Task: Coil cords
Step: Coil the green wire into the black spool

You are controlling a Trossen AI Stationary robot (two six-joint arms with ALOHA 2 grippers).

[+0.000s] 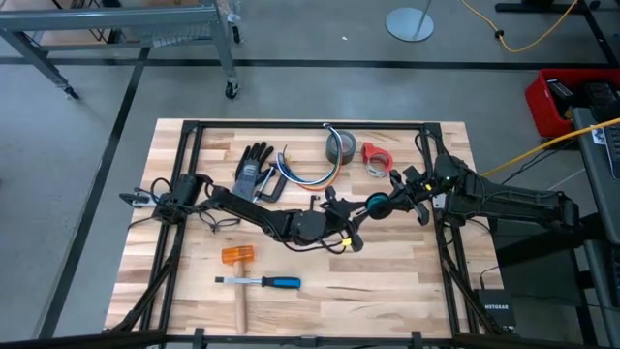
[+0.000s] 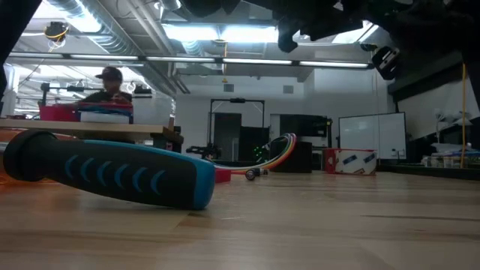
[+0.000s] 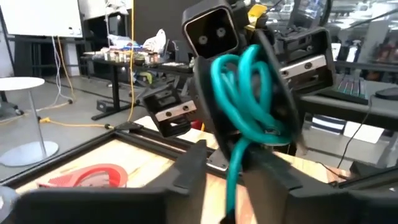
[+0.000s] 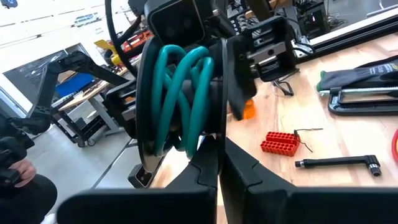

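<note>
Right pincer (image 4: 217, 158) clamps shut on the teal cord (image 1: 376, 205) coil mid-worktop; left pincer (image 3: 227, 177) sits beside it, fingers parted around the hanging tail. Cord looks light, floppy and springy; I'd pinch across all loops. Coloured cords (image 1: 310, 177) lie near the far edge.

**Two dark robot arms with black grippers**

Both arms are black throughout, built from slim tubular links joined by thicker rounded joints. The left arm (image 1: 257, 215) carries black cables along its length, with a tangle of wiring near its base. The right arm (image 1: 513, 204) is bulkier toward its base and has a small yellow accent near its wrist. Each gripper (image 3: 214, 171) has two flat, tapering black fingers (image 4: 245, 171) on a wide black body. On the facing gripper (image 4: 217, 68), a glossy black camera housing with two small round lenses sits above blocky finger mounts fitted with silver metal plates.
</note>
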